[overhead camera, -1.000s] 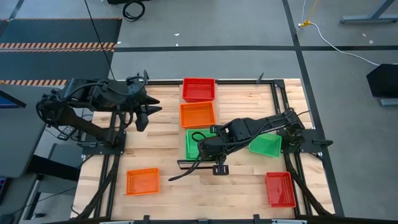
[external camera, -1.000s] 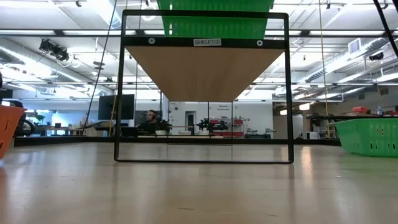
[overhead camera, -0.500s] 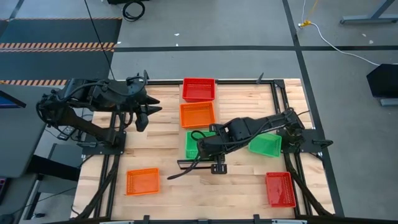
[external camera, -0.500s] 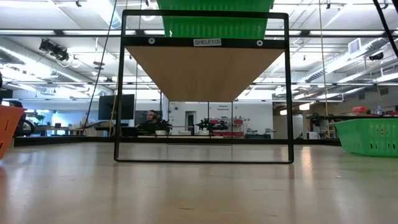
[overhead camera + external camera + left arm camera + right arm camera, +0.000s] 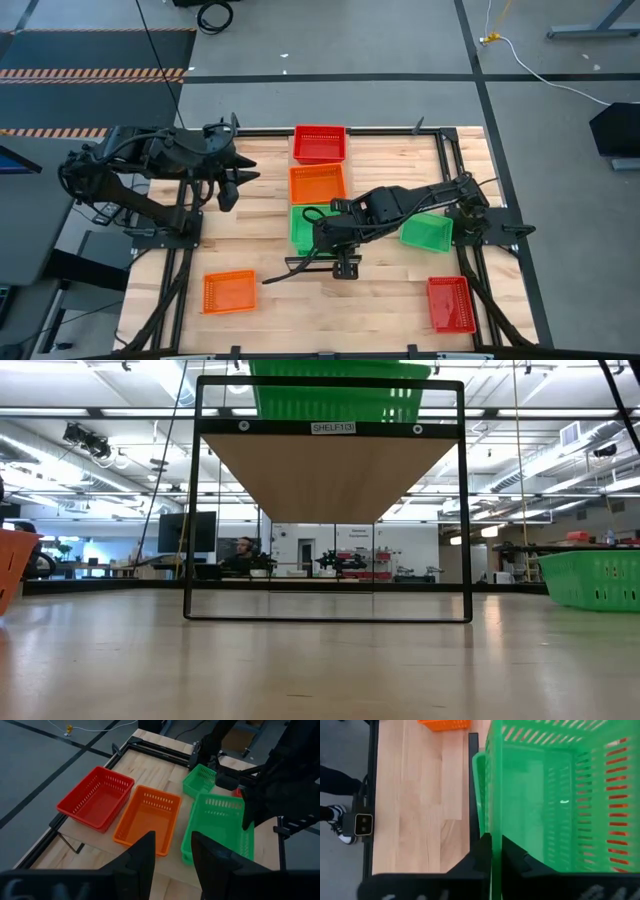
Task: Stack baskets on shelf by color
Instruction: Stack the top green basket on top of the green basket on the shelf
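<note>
Right gripper (image 5: 492,865) has its fingers pinched tight on the wall of a green basket (image 5: 545,795), and that basket spreads out directly ahead of the fingertips, its rim clamped between them. From above, the same green basket (image 5: 305,228) sits on the shelf (image 5: 318,178) in line with the orange basket (image 5: 318,184) and the red basket (image 5: 320,143), and the wrist view shows a second green rim just beside and under the held one, so I judge it is being nested onto its own colour. Its long axis runs across the shelf, side by side with the orange one. The coming move turns on that alignment: the held basket looks slightly offset from the one beneath. Left gripper (image 5: 172,855) hangs well back, fingers parted and empty. Another green basket (image 5: 427,234) lies behind the right arm, nearer to that arm.
</note>
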### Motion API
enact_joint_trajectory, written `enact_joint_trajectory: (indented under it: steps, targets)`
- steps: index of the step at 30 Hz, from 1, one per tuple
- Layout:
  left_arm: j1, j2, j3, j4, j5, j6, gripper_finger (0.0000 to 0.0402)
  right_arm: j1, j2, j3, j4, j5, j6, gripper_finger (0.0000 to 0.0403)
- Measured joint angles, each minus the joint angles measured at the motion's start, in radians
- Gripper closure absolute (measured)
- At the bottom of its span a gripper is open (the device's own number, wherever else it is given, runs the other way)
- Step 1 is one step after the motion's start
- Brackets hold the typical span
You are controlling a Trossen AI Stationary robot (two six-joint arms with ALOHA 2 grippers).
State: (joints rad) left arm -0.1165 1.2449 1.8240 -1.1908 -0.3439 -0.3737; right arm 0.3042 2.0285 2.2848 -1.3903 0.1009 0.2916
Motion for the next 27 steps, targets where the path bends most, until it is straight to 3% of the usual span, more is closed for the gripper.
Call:
enact_joint_trajectory:
  steps: [7,13,18,23,27]
  targets:
    - [0.000,0.000,0.000,-0.002,0.000,0.000,0.0269,0.000,-0.001,0.000,-0.001,0.002,0.000,0.0337]
    - [0.000,0.000,0.000,-0.005,0.000,-0.008,0.0269,0.000,-0.001,-0.001,-0.009,0.007,0.001,0.0326]
    - [0.000,0.000,0.000,-0.004,0.000,-0.008,0.0269,-0.001,-0.003,-0.058,-0.025,0.008,0.004,0.0338]
    - [-0.013,0.000,0.000,-0.004,0.000,-0.008,0.0269,0.023,-0.002,-0.104,-0.011,-0.009,0.002,0.0389]
    - [-0.022,0.000,0.000,-0.014,0.000,-0.008,0.0269,0.040,-0.002,-0.105,-0.009,0.022,0.016,0.0380]
